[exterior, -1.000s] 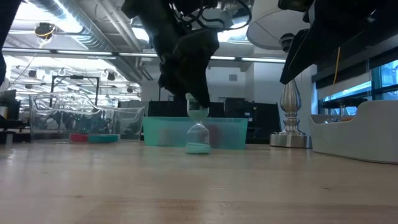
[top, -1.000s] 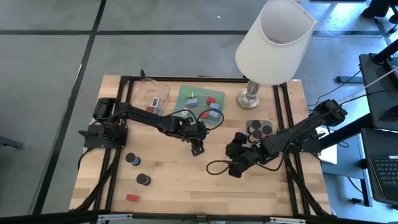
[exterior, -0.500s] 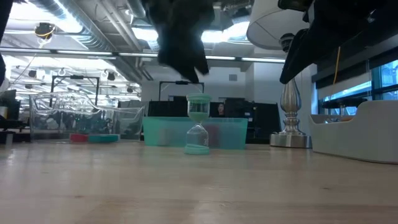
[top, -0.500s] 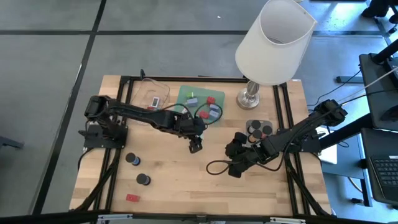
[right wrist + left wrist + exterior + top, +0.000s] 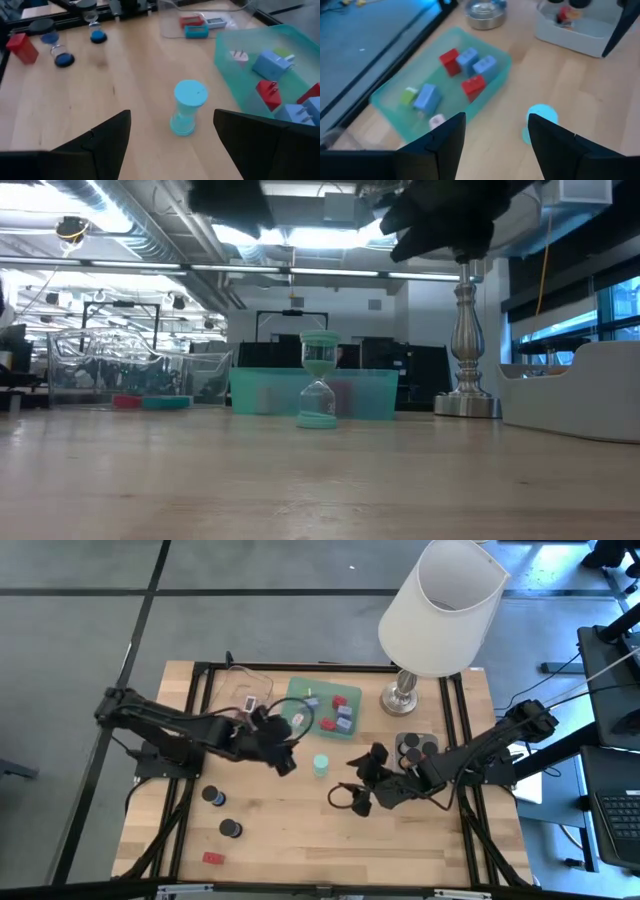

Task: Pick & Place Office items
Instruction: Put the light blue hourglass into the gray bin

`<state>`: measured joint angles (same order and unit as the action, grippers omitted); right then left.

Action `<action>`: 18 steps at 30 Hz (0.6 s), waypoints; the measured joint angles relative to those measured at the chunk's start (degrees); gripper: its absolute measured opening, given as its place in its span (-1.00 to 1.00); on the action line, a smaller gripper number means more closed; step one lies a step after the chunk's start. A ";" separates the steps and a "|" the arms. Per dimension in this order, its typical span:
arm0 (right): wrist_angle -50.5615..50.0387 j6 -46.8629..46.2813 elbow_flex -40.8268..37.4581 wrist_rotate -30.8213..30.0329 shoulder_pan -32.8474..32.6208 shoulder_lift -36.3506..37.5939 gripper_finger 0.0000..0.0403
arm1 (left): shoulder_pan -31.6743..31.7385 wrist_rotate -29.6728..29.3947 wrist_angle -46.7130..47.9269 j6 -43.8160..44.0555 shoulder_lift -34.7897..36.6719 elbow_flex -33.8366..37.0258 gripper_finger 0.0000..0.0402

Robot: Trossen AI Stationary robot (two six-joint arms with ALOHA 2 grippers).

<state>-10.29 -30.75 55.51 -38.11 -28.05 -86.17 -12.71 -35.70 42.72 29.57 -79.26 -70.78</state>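
The mint timer [image 5: 320,764] stands upright just beside the green tray [image 5: 300,690], between the spread, empty left gripper [image 5: 284,762] and the spread right gripper [image 5: 362,792], whose careless approach could topple it.

Overhead, table-level and both close wrist cameras all share the mint-green hourglass [image 5: 320,764] mid-table.
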 joint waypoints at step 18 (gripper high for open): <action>13.78 15.77 0.00 15.52 8.82 -6.35 0.43 | -8.20 -13.05 -1.01 15.80 7.43 18.91 0.05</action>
<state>3.49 -14.98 55.51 -22.59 -19.23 -92.52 -20.91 -48.76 41.70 45.36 -71.83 -51.87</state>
